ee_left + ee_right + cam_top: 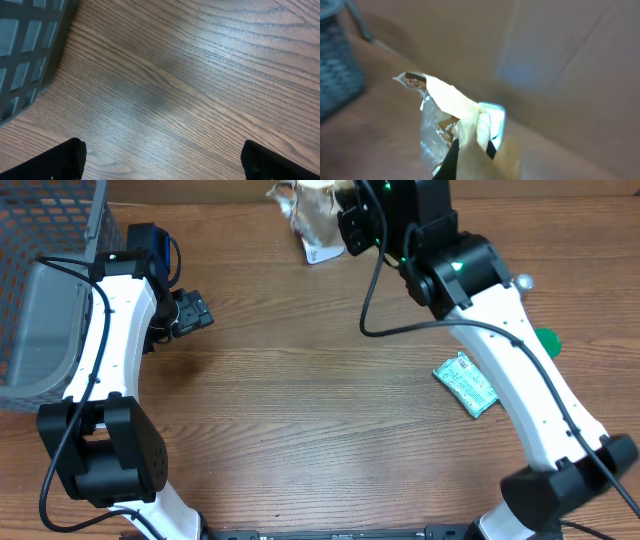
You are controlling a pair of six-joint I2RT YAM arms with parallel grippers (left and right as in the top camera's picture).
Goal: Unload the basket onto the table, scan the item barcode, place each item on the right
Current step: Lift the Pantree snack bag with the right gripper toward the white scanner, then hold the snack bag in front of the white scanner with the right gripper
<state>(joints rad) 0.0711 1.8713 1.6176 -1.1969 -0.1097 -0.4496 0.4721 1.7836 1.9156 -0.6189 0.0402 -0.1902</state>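
Closest to the overhead camera are the two white arms, rising from the lower edge of the frame.

At the far left a grey-blue plastic basket [40,240] stands on the table [320,430], probably a bin for finished goods. Just right of it the left gripper [195,313] hovers low over bare wood, its fingers [65,160] spread wide with nothing between them. I judge it is parked out of the way.

At top centre the task's item, a crinkly clear-and-tan packet [310,215], hangs off the table in the right gripper [350,225]. That gripper's fingers are clenched on the packet's lower edge, seen at the bottom centre of the right wrist view. Lifting it this way would let a label be turned toward a reader. I can pick out no scanner, and blur hides any barcode.

Right of centre a small green packet [466,383] lies flat on the table, well apart from the raised one, perhaps next in line. A green round thing [547,340] peeks from behind the right arm.

Brown wood grain covers the table, with a soft sheen under the left wrist. Behind the raised packet the room is only a blurred tan backdrop.
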